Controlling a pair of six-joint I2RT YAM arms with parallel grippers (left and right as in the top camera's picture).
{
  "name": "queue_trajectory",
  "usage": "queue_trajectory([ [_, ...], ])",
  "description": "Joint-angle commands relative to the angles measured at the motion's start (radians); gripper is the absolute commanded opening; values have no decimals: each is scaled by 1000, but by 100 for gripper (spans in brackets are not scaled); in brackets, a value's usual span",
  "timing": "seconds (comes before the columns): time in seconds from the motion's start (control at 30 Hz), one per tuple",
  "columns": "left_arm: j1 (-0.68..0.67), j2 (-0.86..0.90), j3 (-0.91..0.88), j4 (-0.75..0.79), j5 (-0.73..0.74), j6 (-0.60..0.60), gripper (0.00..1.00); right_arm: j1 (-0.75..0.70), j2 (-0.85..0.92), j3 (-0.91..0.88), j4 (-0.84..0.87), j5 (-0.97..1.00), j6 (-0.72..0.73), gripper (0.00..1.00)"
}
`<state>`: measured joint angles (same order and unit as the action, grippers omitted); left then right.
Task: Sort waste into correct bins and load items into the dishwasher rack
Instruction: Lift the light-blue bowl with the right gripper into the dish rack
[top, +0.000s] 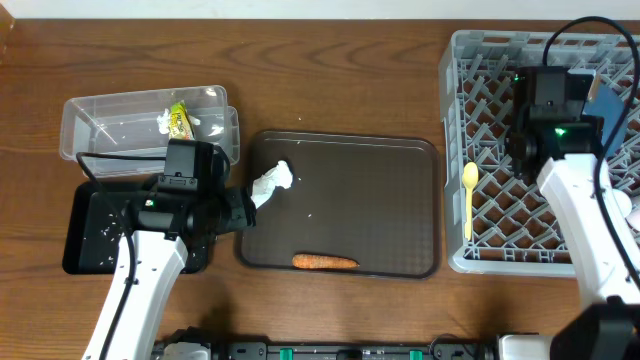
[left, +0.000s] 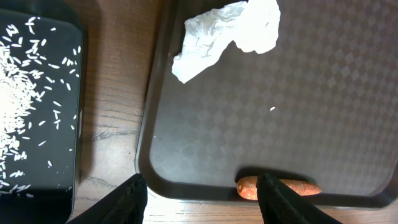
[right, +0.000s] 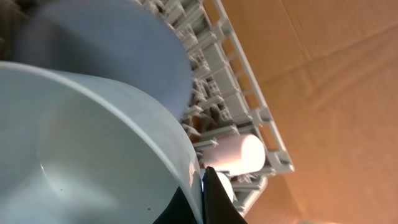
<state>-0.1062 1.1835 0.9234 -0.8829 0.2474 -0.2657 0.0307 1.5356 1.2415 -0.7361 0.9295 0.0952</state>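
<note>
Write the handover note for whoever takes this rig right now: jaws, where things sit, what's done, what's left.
Left gripper: jaws open, empty, at the brown tray's edge, close to the carrot.
Right gripper: jaws shut on the rim of a pale vessel (cup or bowl, unclear), over the rack.
Done: wrapper in the clear tub; rice grains in the black tray; spoon in the rack.
Left: bin the carrot and the tissue, both on the brown tray; set the vessel into the rack.
</note>
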Motion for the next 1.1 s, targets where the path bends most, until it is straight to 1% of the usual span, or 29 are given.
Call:
queue_trajectory([
  [0.0, 5, 7, -6, -5, -13, -2, 59, -19, 42, 6, -21, 151, 55, 1],
  [0.27, 5, 7, -6, -6, -14, -2, 59, -28, 112, 5, -148, 159, 219, 1],
  [0.43, 5, 7, -6, -6, -13, -2, 59, -27, 169, 5, -180, 179, 228, 1],
  [0.57, 5, 7, -6, -6, -14, -2, 59, -18, 198, 5, -222, 165, 270, 1],
  [0.83, 5, 7, -6, -6, -14, -2, 59, 51, 201, 6, -261, 130, 298, 2],
  [0.97, 5, 7, -6, -6, -14, -2, 59, 75, 201, 5, -306, 105, 359, 4],
  [1.07, 5, 7, -6, -6, -14, -2, 59, 81, 201, 2, -323, 94, 369, 5],
])
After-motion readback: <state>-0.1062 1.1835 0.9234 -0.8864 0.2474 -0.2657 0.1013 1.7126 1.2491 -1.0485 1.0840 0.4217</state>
